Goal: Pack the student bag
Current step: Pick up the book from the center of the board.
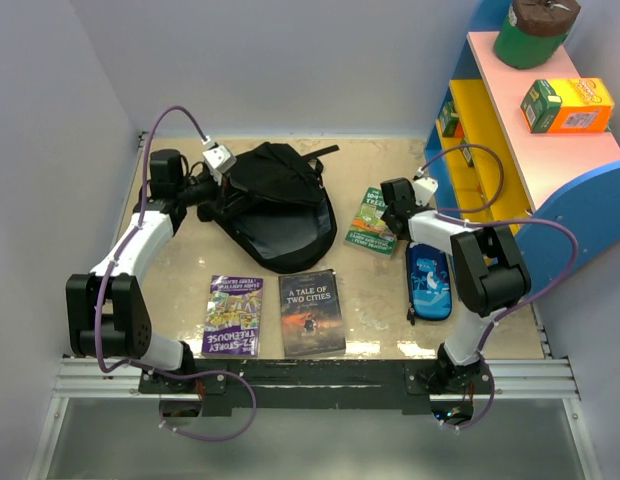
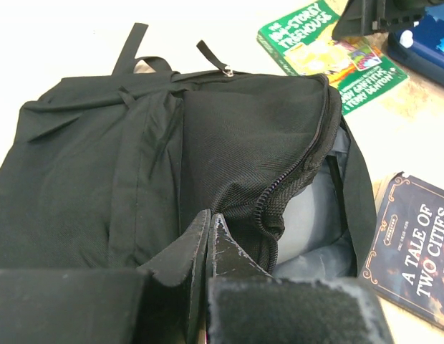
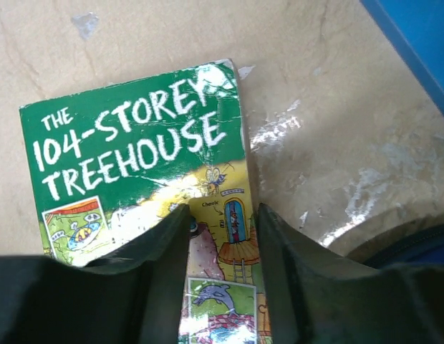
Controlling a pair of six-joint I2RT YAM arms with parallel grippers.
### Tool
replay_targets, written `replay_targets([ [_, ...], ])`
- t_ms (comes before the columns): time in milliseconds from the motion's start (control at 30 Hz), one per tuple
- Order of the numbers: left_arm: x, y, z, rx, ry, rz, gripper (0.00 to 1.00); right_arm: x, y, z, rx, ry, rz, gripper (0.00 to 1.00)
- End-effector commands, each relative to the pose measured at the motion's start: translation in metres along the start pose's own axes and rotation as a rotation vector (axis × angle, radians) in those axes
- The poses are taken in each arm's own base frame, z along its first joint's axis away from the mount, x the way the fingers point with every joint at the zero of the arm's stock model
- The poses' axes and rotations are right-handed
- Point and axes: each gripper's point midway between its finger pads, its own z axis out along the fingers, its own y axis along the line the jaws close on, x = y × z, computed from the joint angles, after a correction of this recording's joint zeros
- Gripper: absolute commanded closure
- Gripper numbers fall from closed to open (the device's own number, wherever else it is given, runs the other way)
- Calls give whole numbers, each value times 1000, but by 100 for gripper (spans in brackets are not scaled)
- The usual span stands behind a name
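The student bag [image 1: 275, 205] is a black backpack lying at the back middle of the table. In the left wrist view its zipped flap [image 2: 243, 136] stands raised and grey lining [image 2: 311, 215] shows inside. My left gripper [image 1: 208, 196] is at the bag's left edge. Its jaws are pressed together [image 2: 208, 221] at the flap's zipper edge and seem to pinch the fabric. My right gripper [image 1: 395, 215] is open just above the green "104-Storey Treehouse" book [image 1: 372, 222]. Its fingers straddle the book's right edge [image 3: 222, 215], over the cover [image 3: 136, 150].
A purple Treehouse book [image 1: 233, 315] and "A Tale of Two Cities" [image 1: 311, 312] lie at the front. A blue pencil case [image 1: 428, 282] lies right of the green book. A blue, yellow and pink shelf [image 1: 550, 140] with a box [image 1: 568, 105] stands at the right.
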Motion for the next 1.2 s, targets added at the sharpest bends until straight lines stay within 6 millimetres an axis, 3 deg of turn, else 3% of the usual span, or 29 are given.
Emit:
replay_targets([
  [0, -29, -5, -5, 36, -62, 94, 100, 28, 20, 0, -110, 108, 31, 60],
  [67, -28, -5, -5, 38, -57, 101, 100, 43, 28, 1, -109, 143, 1, 56],
  [167, -26, -6, -7, 37, -44, 120, 100, 54, 42, -6, -104, 137, -45, 37],
  [400, -26, -6, -9, 34, -34, 139, 100, 84, 60, -3, -98, 169, -98, 30],
  [533, -22, -6, -10, 32, -24, 151, 100, 88, 67, -3, -148, 163, -77, 43],
  [667, -17, -4, -8, 31, -18, 147, 100, 89, 92, -20, -264, 170, -39, 58],
  [767, -17, -6, -7, 42, -24, 136, 100, 69, 120, -46, -373, 127, -2, 100],
  [900, -19, -7, -7, 45, -27, 136, 100, 46, 140, -69, -468, 86, 28, 100],
  [1067, -15, -8, -9, 42, -16, 138, 100, 40, 138, -83, -511, 72, 48, 100],
  [1167, -12, -8, -8, 38, -11, 134, 100, 26, 135, -103, -567, 42, 79, 100],
])
